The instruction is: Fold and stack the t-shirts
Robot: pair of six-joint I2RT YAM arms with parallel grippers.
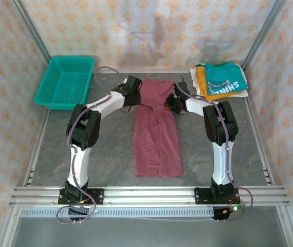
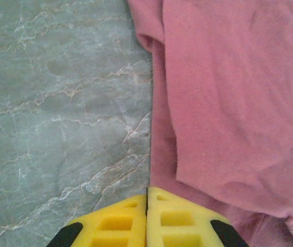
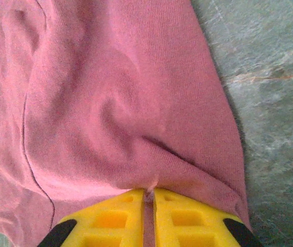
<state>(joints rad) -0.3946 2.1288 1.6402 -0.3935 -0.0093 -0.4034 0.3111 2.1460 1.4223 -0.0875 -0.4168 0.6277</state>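
Maroon tee (image 1: 157, 135): folded long, mid-table, far end at both claws. Right gripper (image 3: 149, 193): pinched onto cloth. Left gripper (image 2: 147, 192): closed at the tee's very edge, bite unclear. Risk: your left corner slips on lifting, and the fold skews.

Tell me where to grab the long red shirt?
On the maroon shirt, grip the two far corners, one from each side edge. It lies flat as a long narrow strip, so lifting both corners should fold it evenly toward the near hem.

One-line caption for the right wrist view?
Right gripper shut on the maroon t-shirt at its edge, grey marbled table alongside.
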